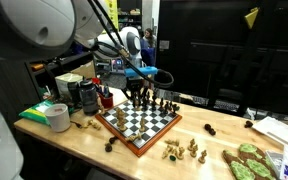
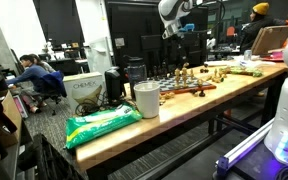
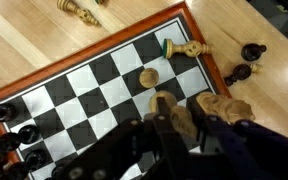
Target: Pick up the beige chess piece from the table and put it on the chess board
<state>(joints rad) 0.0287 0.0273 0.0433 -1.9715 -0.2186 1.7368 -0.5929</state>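
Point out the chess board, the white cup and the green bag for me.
chess board (image 3: 89, 85), wrist view, on a bare checkered square.
white cup (image 2: 146, 100), in an exterior view, on its side wall.
green bag (image 2: 102, 124), in an exterior view, on its top face.

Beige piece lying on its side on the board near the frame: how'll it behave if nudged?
The beige piece lies on its side and looks round-bodied, so it would probably roll. It looks rigid and small, so it is likely light. The raised frame of the chess board beside it might stop a roll.
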